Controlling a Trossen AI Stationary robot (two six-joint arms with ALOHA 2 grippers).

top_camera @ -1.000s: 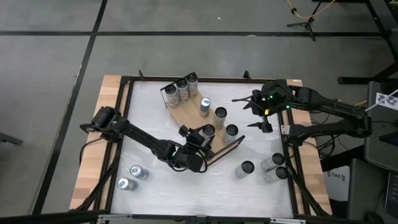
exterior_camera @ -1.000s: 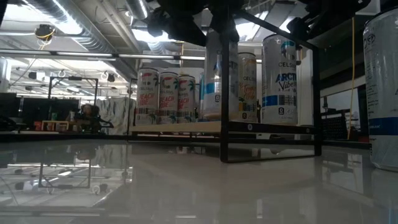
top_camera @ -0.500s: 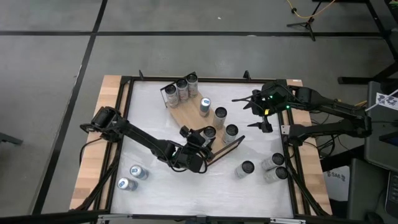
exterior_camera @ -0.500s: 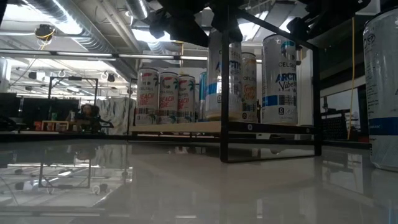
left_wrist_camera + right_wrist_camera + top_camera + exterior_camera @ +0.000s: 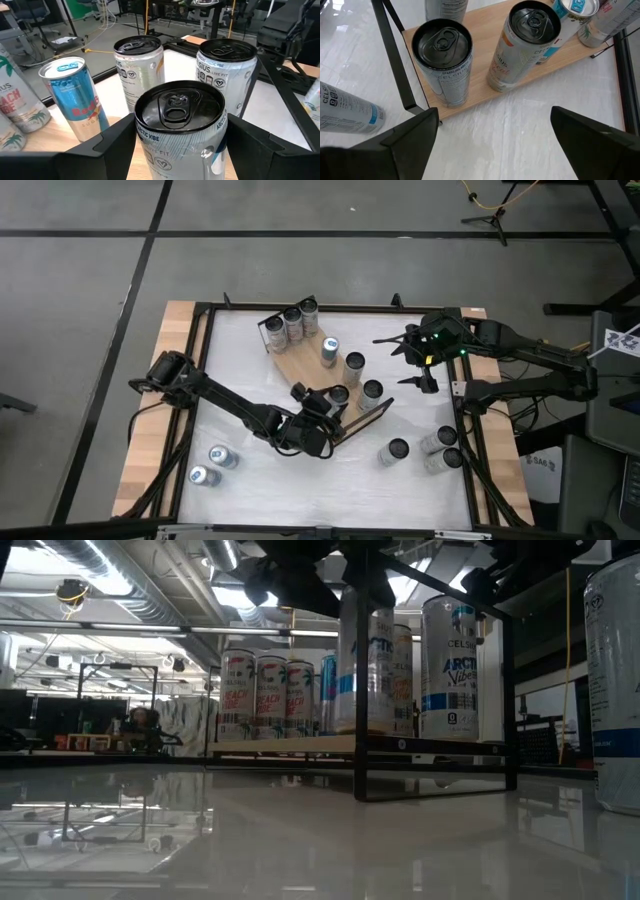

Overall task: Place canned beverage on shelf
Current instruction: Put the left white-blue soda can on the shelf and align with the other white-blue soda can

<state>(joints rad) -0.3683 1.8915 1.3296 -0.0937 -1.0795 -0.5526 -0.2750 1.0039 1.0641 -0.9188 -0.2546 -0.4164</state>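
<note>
- High view: the shelf (image 5: 305,362) lies slantwise on the white table (image 5: 300,480), with three cans at its far end and more along it. The left gripper (image 5: 318,402) is at the shelf's near end, over a dark-topped can (image 5: 336,392). The right gripper (image 5: 408,362) waits open near the table's right edge, well apart from the shelf. Loose cans stand at the near right and at the near left
- Low view: the can (image 5: 362,665) hangs from the dark gripper above, over the shelf board (image 5: 300,744); whether it touches the board I cannot tell
- Left wrist view: the two fingers (image 5: 115,142) are clamped on either side of the can (image 5: 180,125), which is upright; a blue can (image 5: 74,95) and two silver ones stand just beyond
- Right wrist view: the fingers (image 5: 407,140) are spread wide with nothing between them; two cans stand on the shelf (image 5: 485,35) near its black wire rail
</note>
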